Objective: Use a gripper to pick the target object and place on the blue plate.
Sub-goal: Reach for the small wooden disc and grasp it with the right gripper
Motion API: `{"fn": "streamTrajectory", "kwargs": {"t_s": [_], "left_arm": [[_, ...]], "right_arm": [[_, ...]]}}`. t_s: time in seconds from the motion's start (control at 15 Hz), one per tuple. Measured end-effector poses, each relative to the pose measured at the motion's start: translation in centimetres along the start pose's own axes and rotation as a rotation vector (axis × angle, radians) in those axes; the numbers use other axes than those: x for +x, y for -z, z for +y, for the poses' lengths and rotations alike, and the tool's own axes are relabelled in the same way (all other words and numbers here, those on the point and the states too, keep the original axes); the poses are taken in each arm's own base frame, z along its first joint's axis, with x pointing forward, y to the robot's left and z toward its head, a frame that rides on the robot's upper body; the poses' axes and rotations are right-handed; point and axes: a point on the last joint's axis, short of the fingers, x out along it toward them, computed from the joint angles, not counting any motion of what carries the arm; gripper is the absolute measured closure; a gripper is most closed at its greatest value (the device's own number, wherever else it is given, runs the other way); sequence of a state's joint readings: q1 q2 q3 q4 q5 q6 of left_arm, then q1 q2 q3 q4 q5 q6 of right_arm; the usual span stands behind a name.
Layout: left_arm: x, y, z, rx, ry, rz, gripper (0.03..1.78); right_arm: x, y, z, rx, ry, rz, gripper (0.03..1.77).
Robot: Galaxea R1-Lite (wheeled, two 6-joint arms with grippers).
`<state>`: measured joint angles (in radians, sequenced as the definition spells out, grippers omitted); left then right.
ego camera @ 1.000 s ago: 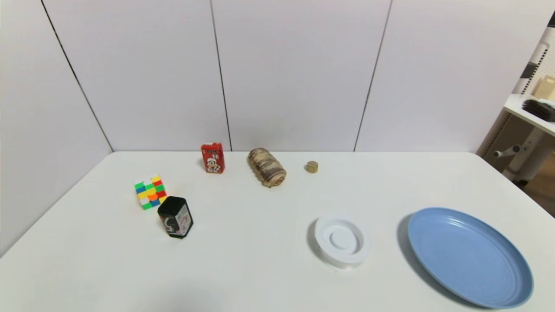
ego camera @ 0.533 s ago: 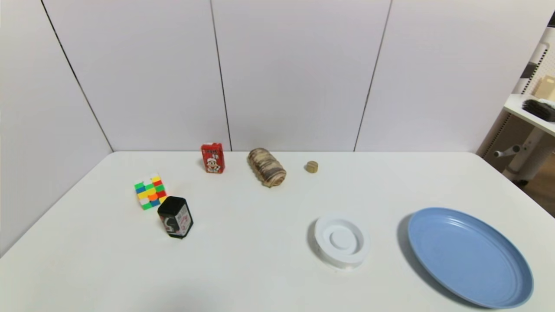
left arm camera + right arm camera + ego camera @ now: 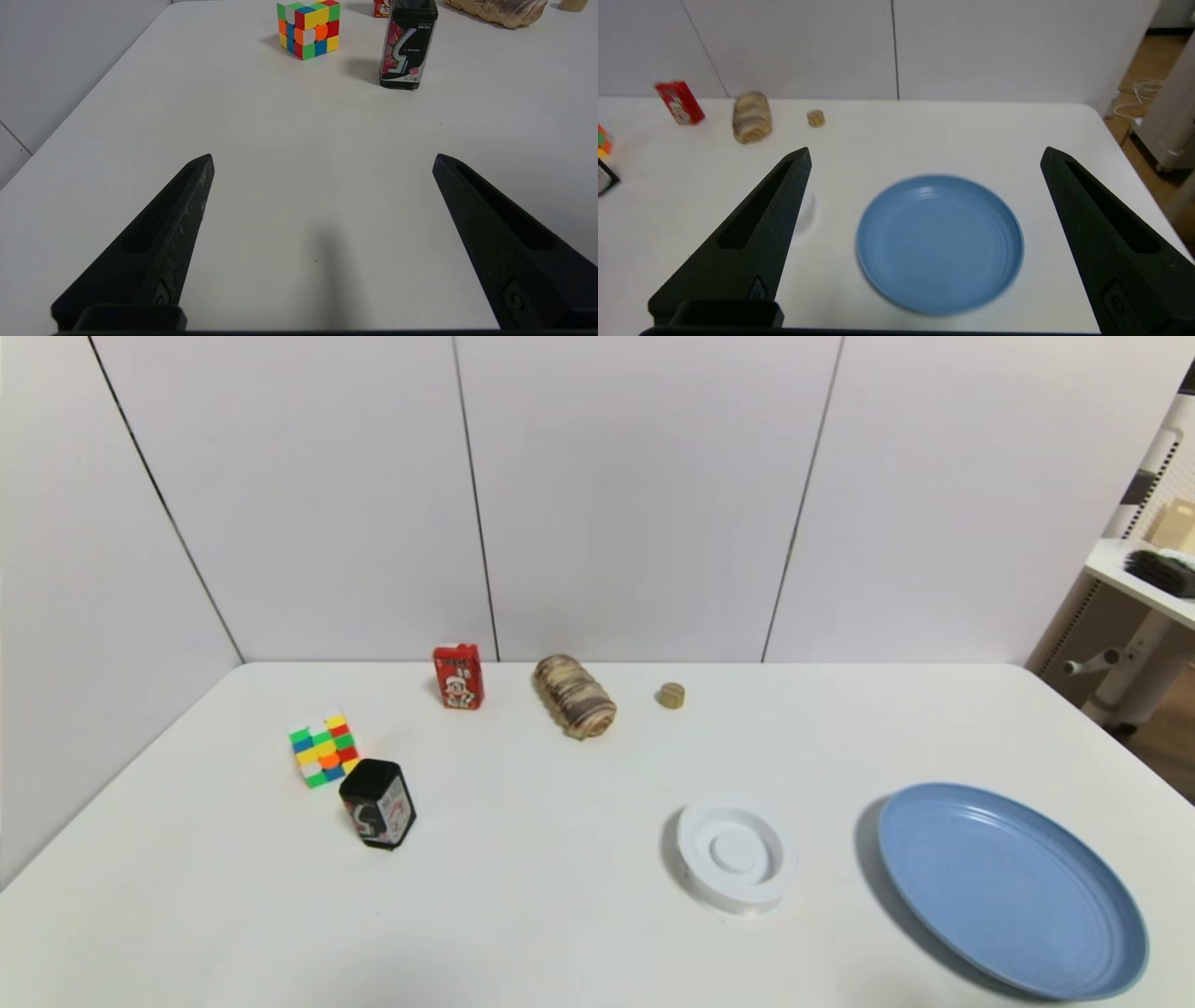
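1. A smooth white bench (image 3: 579, 896) with rounded corners stands against plain pale wall panels.
2. The target object (image 3: 670, 695), a tiny tan wood-like short cylinder shaped like a cork, sits near the bench's far edge, about midway along it, touching nothing.
3. Just beside it along that edge lies a brown-and-cream striped roll (image 3: 573, 695), fatter and longer, lying on its side; further along stands a small red carton (image 3: 458, 677), upright.
4. Toward the left edge sits a many-coloured puzzle cube (image 3: 323, 749), and close by it a glossy black faceted container (image 3: 377, 804) stands upright.
5. The blue plate (image 3: 1013, 889), large, round, light blue with a raised rim and faint concentric rings, rests near the near right corner. Next to it, toward the bench's middle, is a smaller white ringed dish (image 3: 736, 854).
6. The right gripper (image 3: 924, 158) has matte black tapered fingers spread wide apart, holding nothing, above the near edge with the blue plate seen between them.
7. The left gripper (image 3: 322, 158) is likewise spread wide and empty, low over the bare bench at the near left.
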<state>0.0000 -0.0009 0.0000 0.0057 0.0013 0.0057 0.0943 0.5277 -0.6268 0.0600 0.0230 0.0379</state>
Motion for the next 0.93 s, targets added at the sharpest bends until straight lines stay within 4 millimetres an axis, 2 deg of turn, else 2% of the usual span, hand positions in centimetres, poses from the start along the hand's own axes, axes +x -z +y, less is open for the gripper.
{"fn": "streamTrajectory", "kwargs": {"t_s": [0.13,0.27,0.47,0.53,0.67,0.8,0.93], "left_arm": [[0.0,0.0,0.0,0.000,0.000,0.000,0.12],[0.0,0.0,0.0,0.000,0.000,0.000,0.12],[0.0,0.0,0.0,0.000,0.000,0.000,0.12],[0.0,0.0,0.0,0.000,0.000,0.000,0.12],[0.0,0.0,0.0,0.000,0.000,0.000,0.12],[0.0,0.0,0.0,0.000,0.000,0.000,0.12],[0.0,0.0,0.0,0.000,0.000,0.000,0.12]], "right_arm": [[3.1,-5.4,0.3,0.004,-0.057,-0.033,0.10],[7.5,-9.6,1.2,0.008,-0.130,-0.041,0.10],[15.2,-12.9,3.6,0.006,-0.232,-0.021,0.10],[17.9,-13.4,4.6,0.003,-0.259,-0.013,0.10],[23.5,-13.1,7.0,-0.005,-0.310,0.027,0.10],[28.4,-11.6,9.4,-0.018,-0.356,0.071,0.10],[32.6,-9.2,11.7,-0.036,-0.396,0.128,0.10]]}}
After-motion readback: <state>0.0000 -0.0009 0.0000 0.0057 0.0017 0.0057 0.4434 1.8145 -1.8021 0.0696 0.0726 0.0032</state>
